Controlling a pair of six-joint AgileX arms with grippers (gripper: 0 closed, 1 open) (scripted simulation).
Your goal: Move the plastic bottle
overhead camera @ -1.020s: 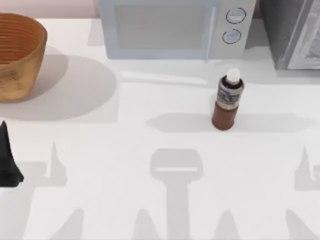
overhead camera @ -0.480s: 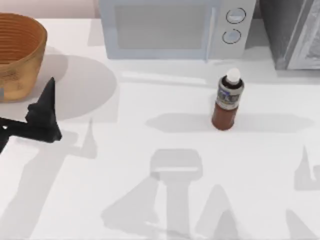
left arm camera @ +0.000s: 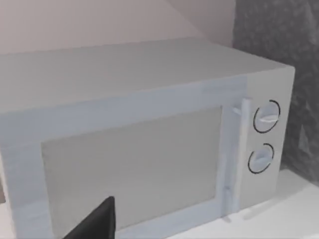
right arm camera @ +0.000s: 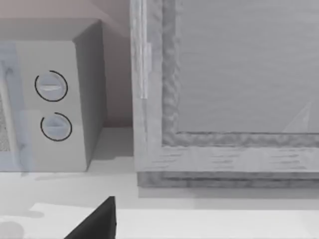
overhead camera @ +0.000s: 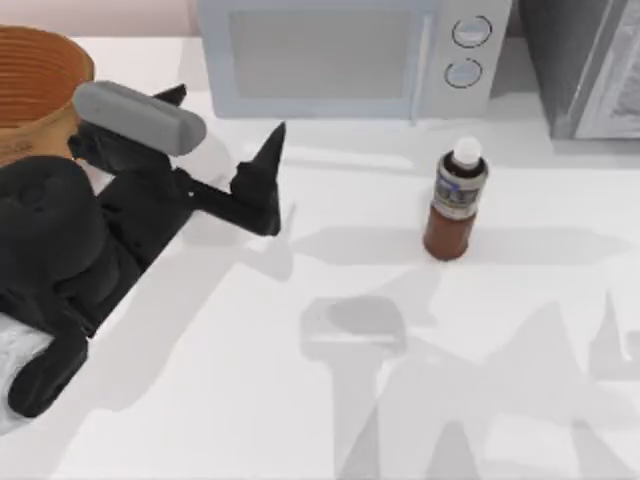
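Plastic bottle (overhead camera: 456,200): stands upright on the white table (overhead camera: 300,400), right of the table's middle, just in front of the microwave's control end. White cap, dark neck, grey-blue label band, reddish-brown body. Nothing touches it.
Left arm: reaches in from the top view's left edge, its black bulk and a grey casing lying over the table's left part, in front of the basket.
Left gripper (overhead camera: 262,170): over the table, left of the middle, in front of the microwave's left part and well apart from the bottle. It holds nothing. One dark pointed finger (overhead camera: 270,150) shows clearly in the top view; how far the fingers are spread I cannot tell. A dark fingertip (left arm camera: 97,221) also shows in the left wrist view.
Right gripper: a dark fingertip (right arm camera: 99,219) shows in the right wrist view; its opening cannot be told.
Microwave (overhead camera: 340,55): pale, at the table's back, door shut, two round dials at its right end.
Woven basket (overhead camera: 30,80): at the table's back left corner, partly behind the left arm.
Grey cabinet (overhead camera: 590,60): at the back right, beside the microwave.
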